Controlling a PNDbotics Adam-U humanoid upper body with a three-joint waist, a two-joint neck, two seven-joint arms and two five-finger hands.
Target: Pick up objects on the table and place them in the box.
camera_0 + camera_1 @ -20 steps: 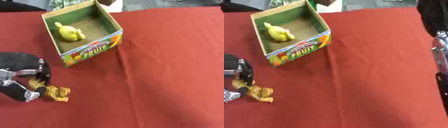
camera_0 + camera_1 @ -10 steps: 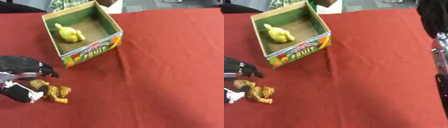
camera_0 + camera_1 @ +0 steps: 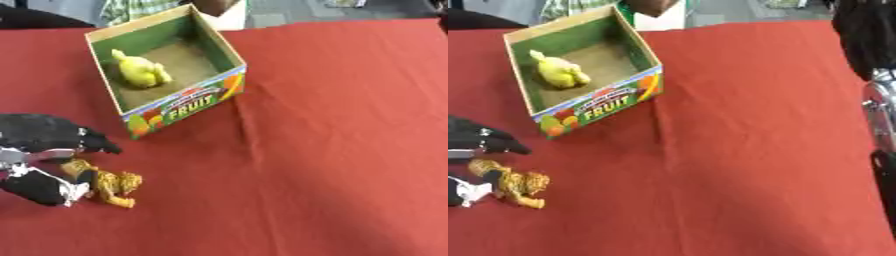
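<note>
Fingers of my left hand [image 3: 44, 165] have spread and now straddle the toy tiger [image 3: 107, 183] — not yet gripped; box [image 3: 179, 107] waits beyond.

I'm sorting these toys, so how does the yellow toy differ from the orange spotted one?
The yellow toy is plain yellow and already lies in the box; the orange spotted toy is patterned, lying on the red cloth at the left robot hand. Both are small animal-like figures.
</note>
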